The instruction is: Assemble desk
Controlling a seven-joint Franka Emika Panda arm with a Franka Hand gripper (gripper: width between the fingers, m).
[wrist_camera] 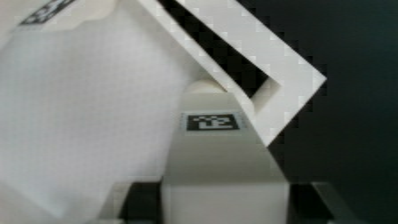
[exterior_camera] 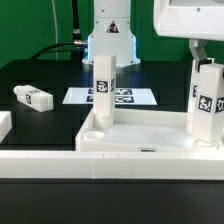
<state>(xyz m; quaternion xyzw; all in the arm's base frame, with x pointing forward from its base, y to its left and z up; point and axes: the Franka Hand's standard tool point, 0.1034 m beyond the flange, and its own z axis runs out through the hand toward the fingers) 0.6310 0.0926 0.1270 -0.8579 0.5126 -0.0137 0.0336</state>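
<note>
Exterior view: the leg (exterior_camera: 205, 105), clamped in the gripper (exterior_camera: 205, 58) at a corner of the tabletop (exterior_camera: 140, 133), is best kept upright and twisted until fully seated.

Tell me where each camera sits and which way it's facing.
Exterior view: off the arm, looking across the table at the robot's base; the gripper shows at the exterior view's right.
Wrist view: on the wrist, looking along the fingers at the leg they grip.
Shared: that leg and the tabletop.
</note>
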